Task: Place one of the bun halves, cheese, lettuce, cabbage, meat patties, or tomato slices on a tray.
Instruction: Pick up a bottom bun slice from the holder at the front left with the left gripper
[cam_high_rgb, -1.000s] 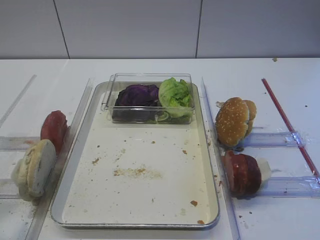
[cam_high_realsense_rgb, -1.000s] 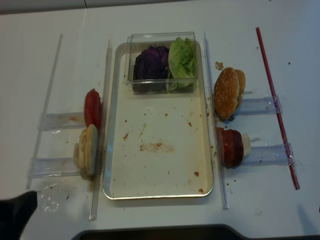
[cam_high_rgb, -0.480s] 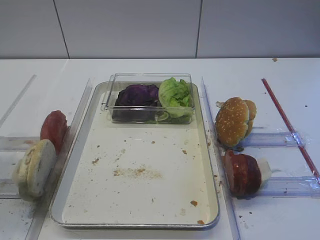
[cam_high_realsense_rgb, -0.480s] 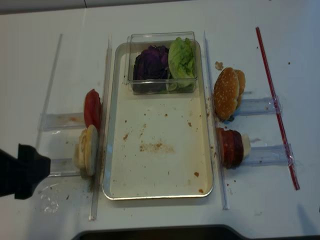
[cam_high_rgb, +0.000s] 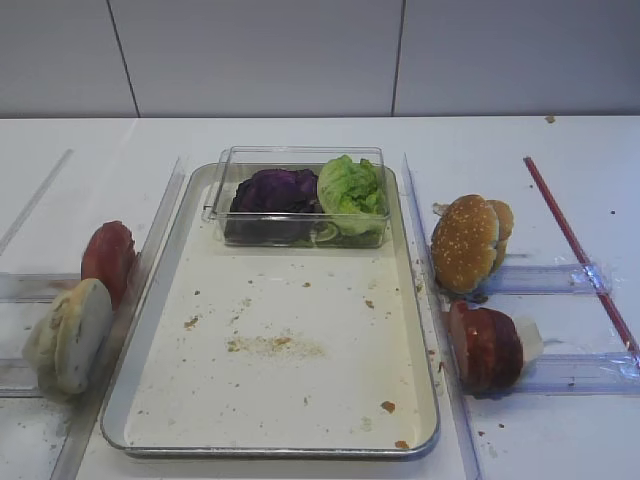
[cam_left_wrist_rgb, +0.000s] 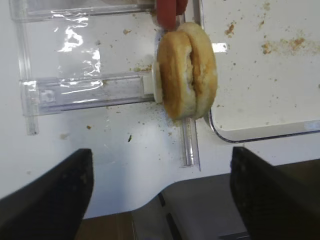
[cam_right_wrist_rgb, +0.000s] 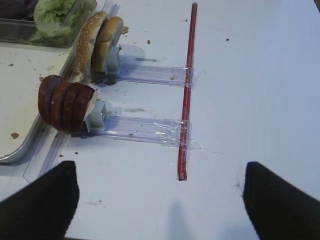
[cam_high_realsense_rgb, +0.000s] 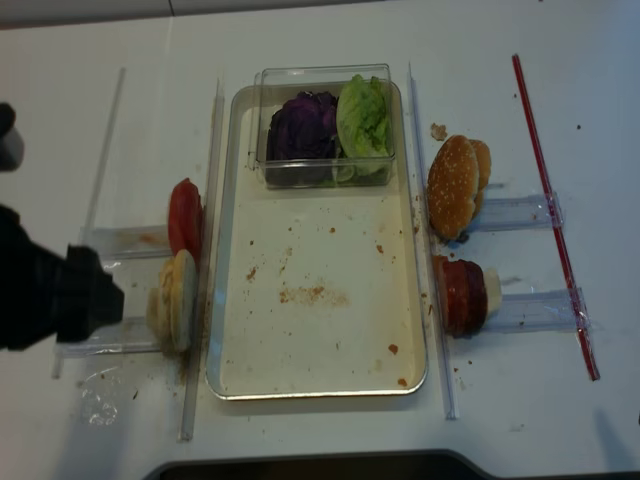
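Landmark: the tray (cam_high_rgb: 150, 400), set mid-bench, bare but for crumbs and a clear tub (cam_high_rgb: 296, 196) at its far end holding purple cabbage (cam_high_rgb: 275, 190) and lettuce (cam_high_rgb: 350, 187).

Off the tray's left edge: pale bun halves (cam_left_wrist_rgb: 187, 75) stand on edge at the tray end of a clear plastic rail (cam_left_wrist_rgb: 90, 92), a white stop pressed against them. Tomato slices (cam_high_rgb: 107, 258) stand likewise on the next rail farther back. My guess is the upright stacking is meant to give a gripper a face to pinch from the side.

Off the tray's right edge: sesame bun halves (cam_right_wrist_rgb: 99, 42), and nearer the front, meat patties (cam_right_wrist_rgb: 65, 107) with a pale slice behind, perhaps cheese. A red strip (cam_right_wrist_rgb: 187, 85) crosses the outer rail ends under tape, apparently tying them together.

Left gripper (cam_left_wrist_rgb: 160, 192): fingers spread wide in its wrist view, hovering above and just outside the pale buns, nothing between them. It seems to be lining up on that stack.

Right gripper (cam_right_wrist_rgb: 160, 197): also spread, empty, well clear of the patties.

View differences: the realsense overhead shows the left arm (cam_high_realsense_rgb: 50, 295) beside the pale buns; the other high view shows no arm at all. The left wrist view shows the white stop most clearly.
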